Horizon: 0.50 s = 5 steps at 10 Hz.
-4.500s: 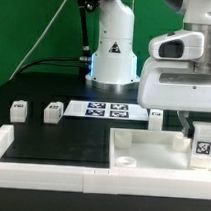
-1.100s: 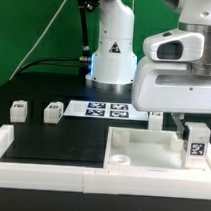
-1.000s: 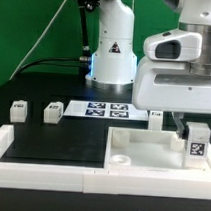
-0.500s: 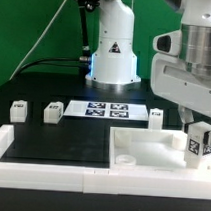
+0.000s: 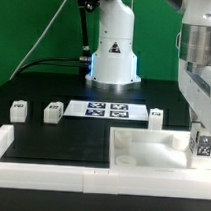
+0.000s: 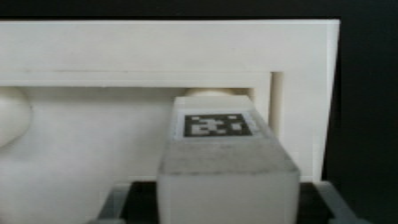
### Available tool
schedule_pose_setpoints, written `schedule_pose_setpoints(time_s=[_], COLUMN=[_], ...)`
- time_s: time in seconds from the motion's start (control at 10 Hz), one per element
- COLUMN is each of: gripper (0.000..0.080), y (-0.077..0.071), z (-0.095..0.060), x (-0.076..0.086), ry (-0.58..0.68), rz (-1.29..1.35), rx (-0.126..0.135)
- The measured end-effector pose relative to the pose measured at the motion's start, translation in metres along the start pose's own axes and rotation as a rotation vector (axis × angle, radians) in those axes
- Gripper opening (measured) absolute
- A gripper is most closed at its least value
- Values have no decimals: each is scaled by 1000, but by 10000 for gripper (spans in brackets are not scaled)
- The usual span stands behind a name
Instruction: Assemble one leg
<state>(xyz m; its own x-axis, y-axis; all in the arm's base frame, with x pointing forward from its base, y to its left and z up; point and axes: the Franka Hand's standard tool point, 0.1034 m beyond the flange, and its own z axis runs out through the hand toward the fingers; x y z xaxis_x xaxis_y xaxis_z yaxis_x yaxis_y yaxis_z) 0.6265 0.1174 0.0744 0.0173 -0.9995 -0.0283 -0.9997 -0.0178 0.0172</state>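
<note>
clearly the leg (image 6: 222, 140) is standing on the panel (image 5: 151, 148) at its corner nearest the exterior view's right. the gripper (image 5: 202, 149) is hanging around it, though whether its jaws are pinching it i cannot tell. being stiff, light, probably slick plastic, it is best gripped across its flat sides; farther back, three more legs (image 5: 51, 112) are waiting beside the marker board (image 5: 105, 110).

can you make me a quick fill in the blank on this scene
1. The marker board lies in front of the robot's ____ base.
2. Loose legs standing on the black table, not counting the one at the end effector: ____.
3. The leg in the wrist view carries a black-and-white ____.

Missing: white; three; tag
</note>
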Motion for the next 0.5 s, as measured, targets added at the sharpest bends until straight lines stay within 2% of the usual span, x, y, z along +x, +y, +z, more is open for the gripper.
schedule_pose_setpoints(time_s=[0.1,0.2,0.3,0.4,0.5], gripper=[291,472,588,588,639], y=[0,1,3,3,3], z=[0,0,0,0,0], x=[0,0,0,0,-1], ry=[0,0,-3,-3,-3], rz=[-15,-70,-126,-240,-375], rx=[0,-5,-25,-24,-25])
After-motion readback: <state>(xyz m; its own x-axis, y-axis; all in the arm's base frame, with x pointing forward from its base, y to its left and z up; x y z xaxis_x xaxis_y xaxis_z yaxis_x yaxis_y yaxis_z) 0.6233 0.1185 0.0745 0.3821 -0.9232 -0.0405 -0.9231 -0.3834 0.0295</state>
